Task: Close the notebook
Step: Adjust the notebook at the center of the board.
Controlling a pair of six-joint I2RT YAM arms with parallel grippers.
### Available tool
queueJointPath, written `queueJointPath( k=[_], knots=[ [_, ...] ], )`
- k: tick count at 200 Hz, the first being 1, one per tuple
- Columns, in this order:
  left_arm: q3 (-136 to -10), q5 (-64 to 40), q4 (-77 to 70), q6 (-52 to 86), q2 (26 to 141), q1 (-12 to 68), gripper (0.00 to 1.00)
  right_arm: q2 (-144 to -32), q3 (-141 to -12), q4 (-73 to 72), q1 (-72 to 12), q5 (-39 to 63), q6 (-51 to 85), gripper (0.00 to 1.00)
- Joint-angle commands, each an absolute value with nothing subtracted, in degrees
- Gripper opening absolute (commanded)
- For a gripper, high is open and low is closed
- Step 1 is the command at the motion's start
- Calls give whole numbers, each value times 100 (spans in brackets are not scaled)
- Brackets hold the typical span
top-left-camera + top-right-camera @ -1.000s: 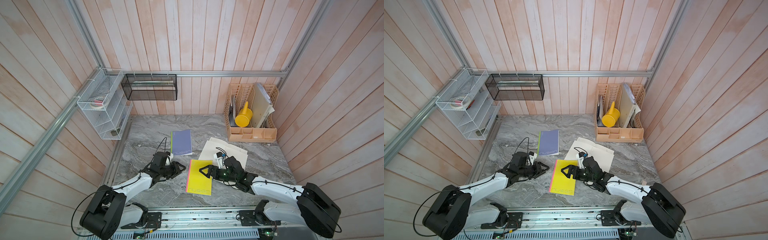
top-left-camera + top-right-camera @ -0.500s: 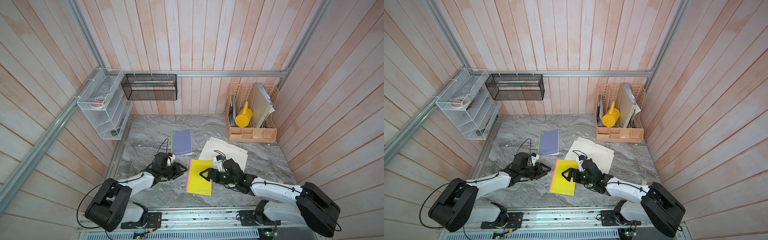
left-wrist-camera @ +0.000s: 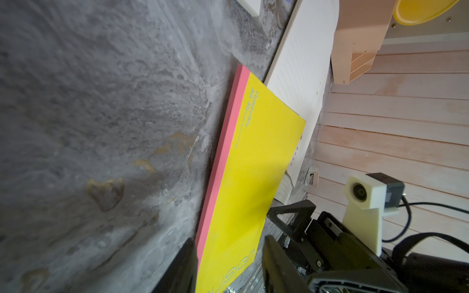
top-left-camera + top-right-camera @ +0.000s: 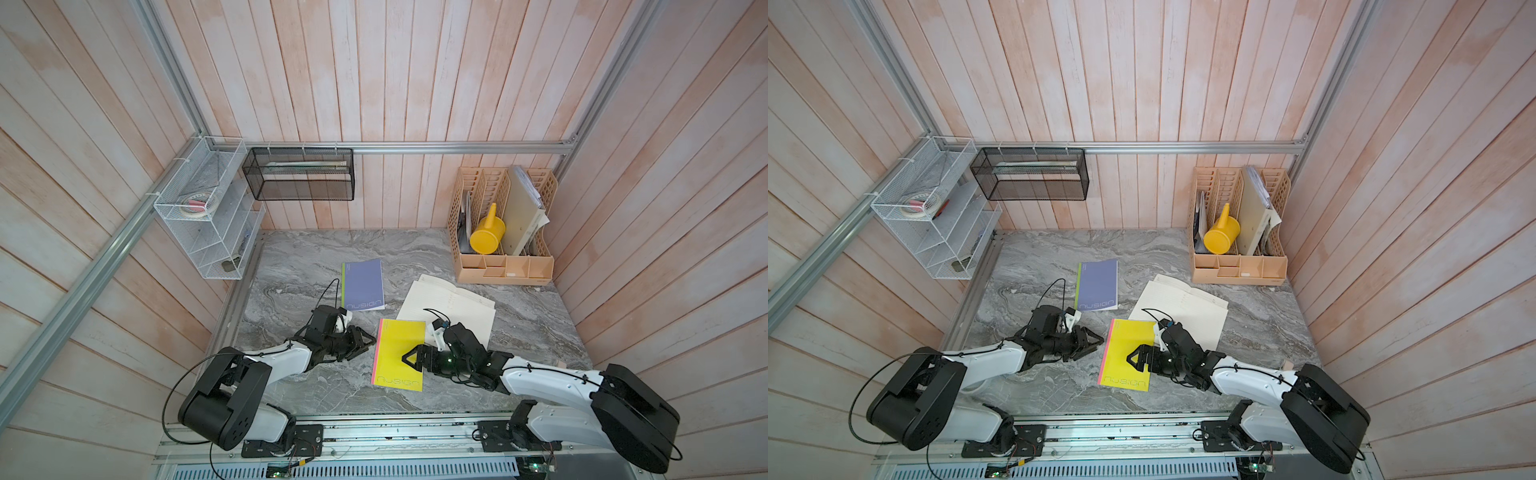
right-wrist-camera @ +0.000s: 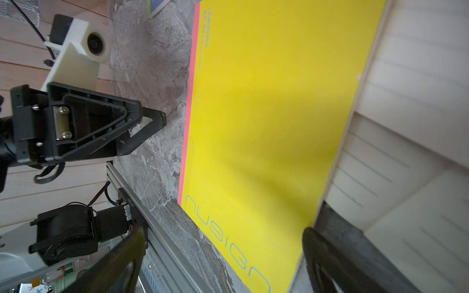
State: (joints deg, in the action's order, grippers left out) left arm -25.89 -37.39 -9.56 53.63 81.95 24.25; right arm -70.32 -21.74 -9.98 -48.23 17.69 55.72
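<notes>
We see the yellow notebook [image 4: 395,349] closed on the marble table [image 4: 307,266]; our left gripper [image 4: 368,343] spread, empty, beside its pink spine, right gripper [image 4: 409,359] spread over the cover.

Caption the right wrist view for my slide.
Yellow notebook lies shut on marble table, left pincer beside its pink spine.

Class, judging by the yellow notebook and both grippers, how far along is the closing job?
Done: the yellow notebook lies flat and closed. In hand: the right gripper hangs open over its cover, the left gripper open beside its pink spine, neither holding anything. Left: the white lined pages beside it lie open and still have to be closed.
</notes>
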Motion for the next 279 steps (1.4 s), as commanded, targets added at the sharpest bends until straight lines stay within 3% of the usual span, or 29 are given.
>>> queueJointPath(
  k=[1, 65, 102, 136, 211, 279],
  knots=[
    [-2744, -3857, -880, 5232, 8329, 2391, 45, -7200, -2138, -782, -4860, 1687, 5511, 98],
    [-2919, -3922, -521, 4964, 8738, 2391, 45, -7209, -2294, -676, -4860, 1732, 5464, 98],
    [-2962, -3807, -374, 4836, 8749, 2391, 45, -6579, -2705, 88, -4914, 1292, 5302, 98],
    [-2941, -3807, -401, 4816, 8800, 2391, 45, -6241, -2792, -183, -4921, 1412, 5394, 98],
    [-2899, -3779, -442, 4851, 8765, 2391, 45, -7019, -2457, -831, -4953, 1783, 5529, 98],
    [-2815, -3840, -567, 4902, 8834, 2391, 46, -7389, -2377, -529, -4980, 1759, 5410, 98]
  ],
)
